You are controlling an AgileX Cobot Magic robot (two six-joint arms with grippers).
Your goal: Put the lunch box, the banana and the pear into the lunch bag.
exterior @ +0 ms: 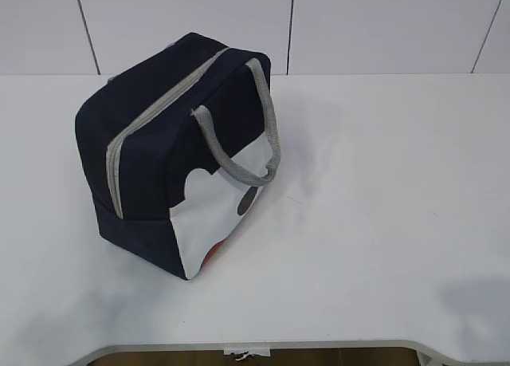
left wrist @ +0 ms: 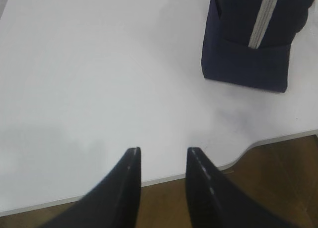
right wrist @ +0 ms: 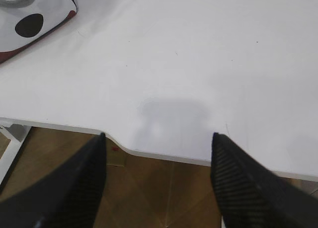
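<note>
The navy lunch bag [exterior: 171,155] stands on the white table left of centre, its grey zipper shut along the top and one grey handle [exterior: 255,135] drooping over the white front panel. Its navy end shows in the left wrist view as the lunch bag [left wrist: 248,44], at the top right. A corner of the white panel of the lunch bag [right wrist: 35,19] shows in the right wrist view. My left gripper [left wrist: 164,151] hangs open and empty over the table's front edge. My right gripper [right wrist: 159,136] stands wide open, empty, also over the front edge. The lunch box, banana and pear are out of view.
The white table [exterior: 382,222] stretches right of the bag. Its front edge with a curved cut-out [right wrist: 149,153] lies under my grippers, brown floor [right wrist: 164,193] below. A white panelled wall [exterior: 358,23] rises behind the table.
</note>
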